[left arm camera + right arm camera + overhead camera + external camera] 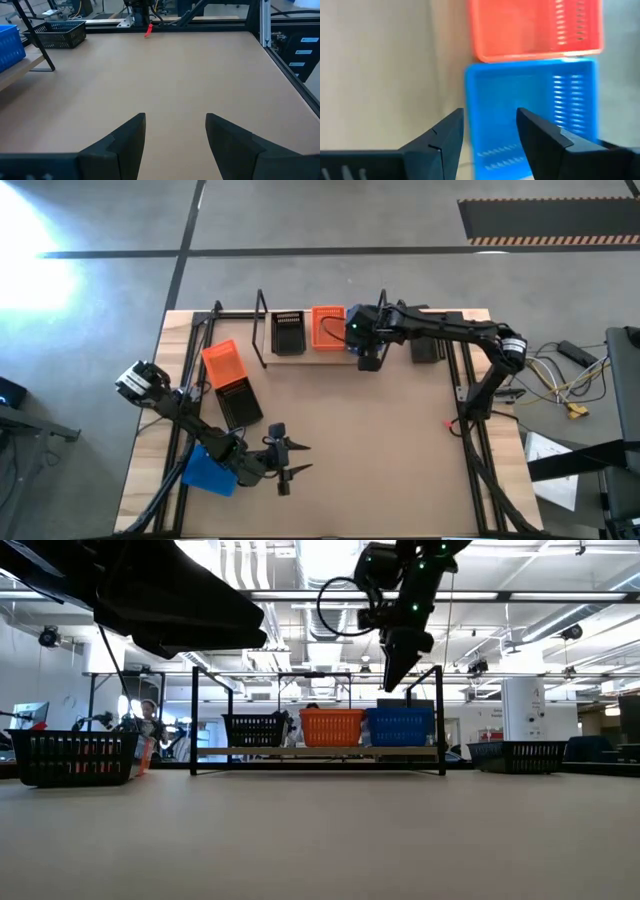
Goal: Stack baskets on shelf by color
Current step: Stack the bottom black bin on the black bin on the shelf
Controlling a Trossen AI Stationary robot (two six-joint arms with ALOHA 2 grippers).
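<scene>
Right wrist view: right gripper jaws apart above blue basket on shelf, beside orange basket; lifting carelessly could snag its wall. Left gripper apart, idle.

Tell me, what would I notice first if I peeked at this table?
Probably the shelf at the table's far edge, with a black basket, an orange basket and a blue basket side by side. The right gripper hangs open just above the blue one. Near the table's left edge, more baskets wait beside the left gripper, also open.
</scene>
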